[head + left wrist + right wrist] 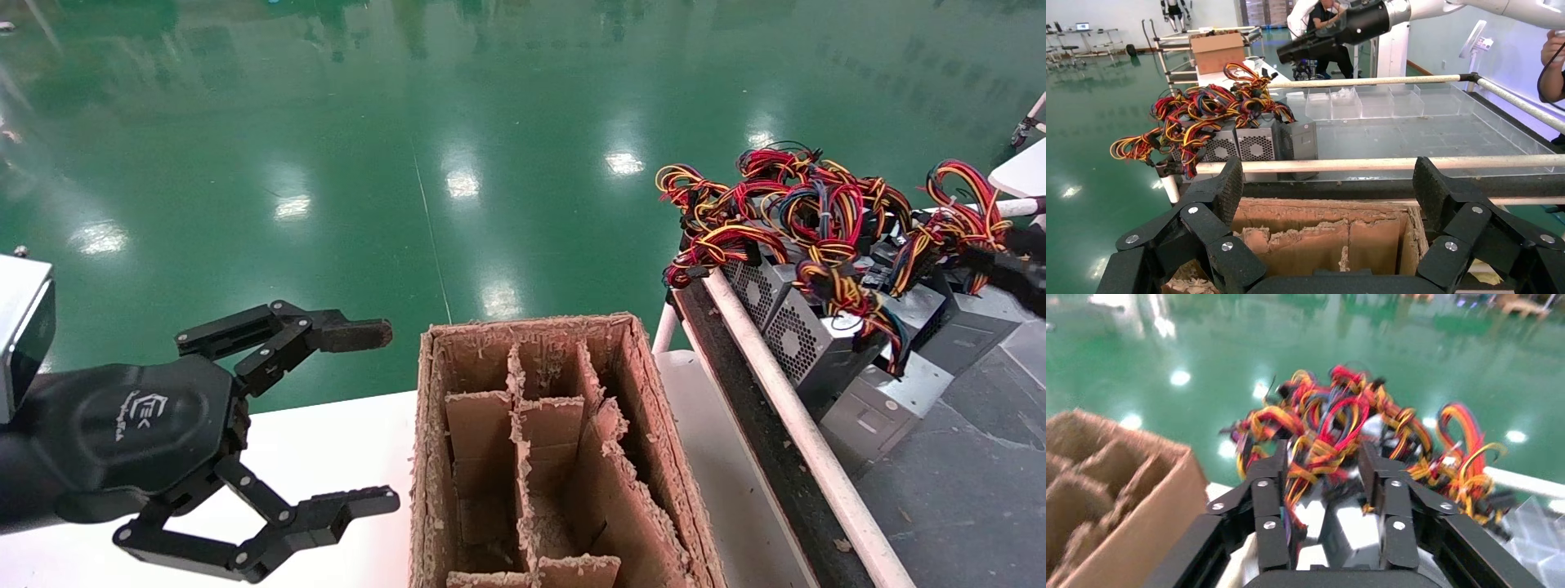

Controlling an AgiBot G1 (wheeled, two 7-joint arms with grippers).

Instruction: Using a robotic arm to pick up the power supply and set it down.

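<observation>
While parked: left gripper (364, 420) spread wide beside box (425, 457).
Right gripper (1321, 474): apart, over supplies (1346, 527), rail (784, 392) alongside.

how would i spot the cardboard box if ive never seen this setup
Start at the white table in front of the robot, between the open left gripper and the railed rack of power supplies with coloured wires. The cardboard box stands there: brown, open-topped, frayed, split by dividers into compartments, unlike the grey metal units.
</observation>
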